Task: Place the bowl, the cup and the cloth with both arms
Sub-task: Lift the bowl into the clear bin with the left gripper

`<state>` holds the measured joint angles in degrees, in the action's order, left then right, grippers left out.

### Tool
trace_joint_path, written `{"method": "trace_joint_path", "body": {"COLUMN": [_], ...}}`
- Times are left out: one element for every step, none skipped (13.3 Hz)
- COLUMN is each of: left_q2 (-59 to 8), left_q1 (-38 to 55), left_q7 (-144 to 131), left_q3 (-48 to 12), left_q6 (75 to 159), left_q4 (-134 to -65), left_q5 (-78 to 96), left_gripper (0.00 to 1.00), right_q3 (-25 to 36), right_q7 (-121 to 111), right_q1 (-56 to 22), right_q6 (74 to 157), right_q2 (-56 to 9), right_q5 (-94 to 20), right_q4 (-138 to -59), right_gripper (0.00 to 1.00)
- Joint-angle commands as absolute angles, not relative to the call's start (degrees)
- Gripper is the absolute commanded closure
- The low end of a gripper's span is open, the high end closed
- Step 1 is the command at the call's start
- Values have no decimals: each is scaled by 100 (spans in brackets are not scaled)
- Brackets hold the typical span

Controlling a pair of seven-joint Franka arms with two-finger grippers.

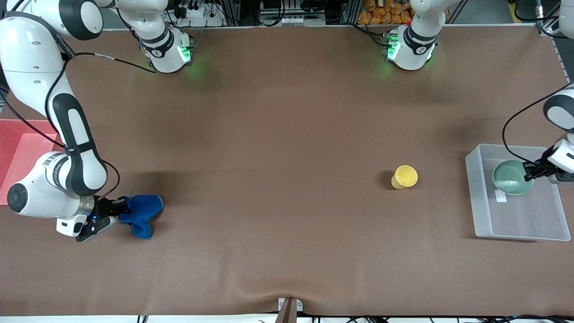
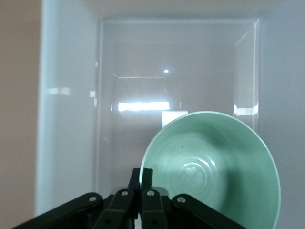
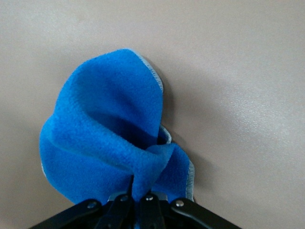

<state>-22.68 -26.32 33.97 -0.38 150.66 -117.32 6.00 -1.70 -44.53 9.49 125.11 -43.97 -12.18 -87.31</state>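
Observation:
The mint-green bowl (image 1: 512, 177) hangs tilted over the clear plastic bin (image 1: 480, 197) at the left arm's end of the table. My left gripper (image 1: 532, 171) is shut on the bowl's (image 2: 214, 167) rim, one finger inside and one outside. The blue cloth (image 1: 142, 213) lies bunched on the brown table at the right arm's end. My right gripper (image 1: 120, 211) is shut on a fold of the cloth (image 3: 107, 138). The yellow cup (image 1: 405, 176) stands upright by itself on the table, between the cloth and the bin and much closer to the bin.
A red tray (image 1: 18, 152) sits at the table edge by the right arm, partly under that arm. The clear bin (image 2: 71, 119) holds only a white label on its floor. Wide brown table surface lies between cloth and cup.

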Motion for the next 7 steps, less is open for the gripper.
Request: {"method": "trace_joint_path", "body": {"left_q2": [-2136,-2171,-2241,-2285,-2337,-2347,-2364], "left_q1": [-2716,-2733,-2733,-2742,-2733,-2733,-2725], "left_q7": [3559,3612,3725,3761,3779,3797,3806], "left_q3": [-123,-123,-123,-123,-123,-132,-141], "left_q6": [15179,15187,15205,15222,15284,15354,15424], "left_q4": [-11979,-11997,-11997,-11997,-12014,-12058,-12085], "left_q5": [782,782,791,869,948,1010,1080], "left_gripper": [100,100,100,100,100,100,100], "right_q3": [-193,-193,-193,-193,-193,-193,-185], "right_q7": [-4544,-4544,-4535,-4544,-4587,-4762,-4894], "right_q1": [993,984,967,958,949,941,958], "right_q6": [12358,12314,12305,12305,12252,12121,11955], "right_q2": [-4351,-4333,-4324,-4307,-4254,-4176,-4088], "right_q5": [-1336,-1336,-1336,-1336,-1319,-1318,-1318], "right_q4": [-8701,-8684,-8684,-8684,-8684,-8684,-8649], "right_gripper": [100,100,100,100,100,100,100]}}
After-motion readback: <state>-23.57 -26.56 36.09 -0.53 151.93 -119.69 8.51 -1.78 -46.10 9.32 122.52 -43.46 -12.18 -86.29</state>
